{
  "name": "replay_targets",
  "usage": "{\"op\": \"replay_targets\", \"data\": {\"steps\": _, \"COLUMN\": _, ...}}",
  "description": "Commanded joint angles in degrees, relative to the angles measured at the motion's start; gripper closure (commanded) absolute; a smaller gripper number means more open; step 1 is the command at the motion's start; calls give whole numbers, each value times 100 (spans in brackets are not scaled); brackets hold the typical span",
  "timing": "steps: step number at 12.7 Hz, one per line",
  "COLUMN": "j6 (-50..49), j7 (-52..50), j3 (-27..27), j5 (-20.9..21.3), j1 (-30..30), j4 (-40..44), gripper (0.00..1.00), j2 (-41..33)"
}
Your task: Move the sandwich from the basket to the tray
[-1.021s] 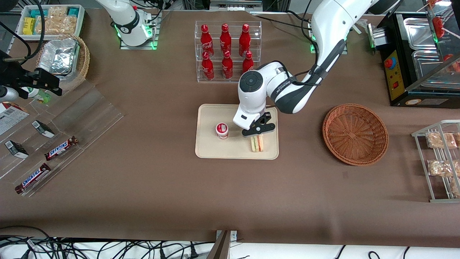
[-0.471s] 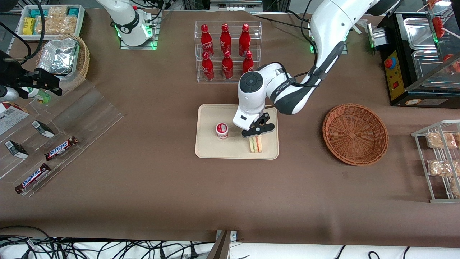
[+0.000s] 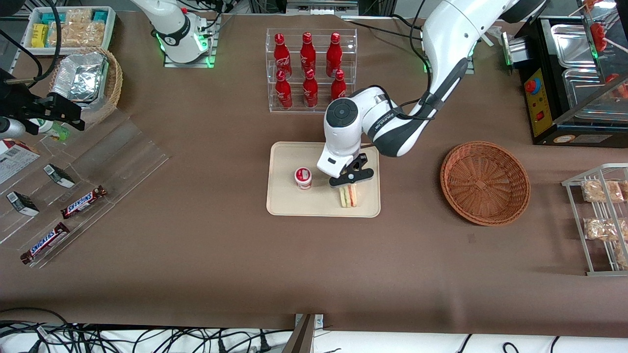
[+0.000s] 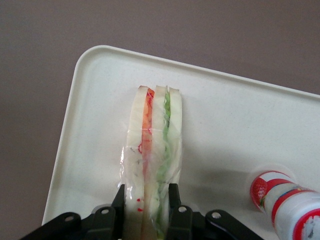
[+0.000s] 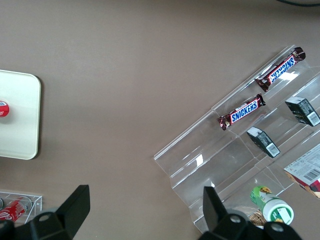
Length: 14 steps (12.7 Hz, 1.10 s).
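Wrist view alone shows the pincer (image 4: 146, 200) clamped on the wrapped, green-and-red layered sandwich (image 4: 152, 150) resting on the tray (image 4: 100, 100).

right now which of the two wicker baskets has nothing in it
The reddish-brown basket toward the working arm's end; the tan one holds foil containers. The gripper is over the tray, fingers flanking the sandwich.

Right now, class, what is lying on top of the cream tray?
On the tray stand a red-and-white cup and the wrapped sandwich, gripped on its edge by the tool. The arm covers part of the tray.
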Motion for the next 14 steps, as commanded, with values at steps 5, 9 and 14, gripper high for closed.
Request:
{"op": "replay_targets", "data": {"steps": 5, "j6": -9, "j7": -133, "j3": 29, "j5": 328, "j1": -109, "j4": 163, "gripper": 44, "j2": 136}}
{"op": "replay_targets", "data": {"steps": 9, "j6": -26, "j7": -63, "j3": 29, "j5": 328, "j1": -83, "j4": 172, "gripper": 0, "j2": 119}}
{"op": "replay_targets", "data": {"steps": 14, "j6": -192, "j7": 95, "j3": -76, "j5": 205, "j1": 197, "j4": 198, "gripper": 0, "j2": -258}}
